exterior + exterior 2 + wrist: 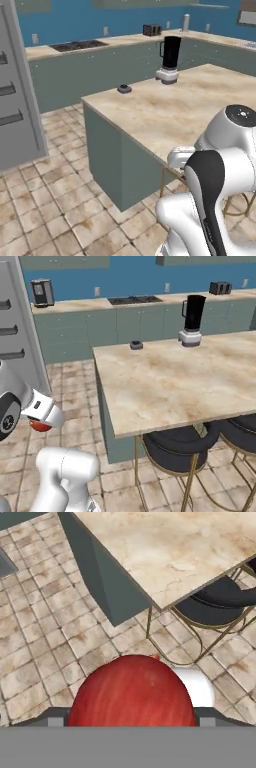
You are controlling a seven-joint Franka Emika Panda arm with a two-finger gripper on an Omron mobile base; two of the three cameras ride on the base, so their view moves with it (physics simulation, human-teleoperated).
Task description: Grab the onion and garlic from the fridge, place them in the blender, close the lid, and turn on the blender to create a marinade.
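The onion (132,692), a red-orange ball, looms large at the bottom of the hand view and hides the fingertips. It also peeks out red under the white hand (39,426). My gripper (41,422) is shut on it, held in the air above the tiled floor, left of the island. The black-jarred blender (170,60) (192,320) stands on its white base at the island's far side. The lid (124,89) (136,345) lies on the island's far left corner, apart from the jar. The grey fridge (15,100) (12,331) rises on the left. The garlic is out of view.
The marble-topped island (165,120) (165,381) (165,547) has a sharp near corner. Black stools on gold legs (175,448) (215,602) are tucked under its near edge. Tiled floor (60,190) lies open between fridge and island. A back counter (100,306) carries a stove and small appliances.
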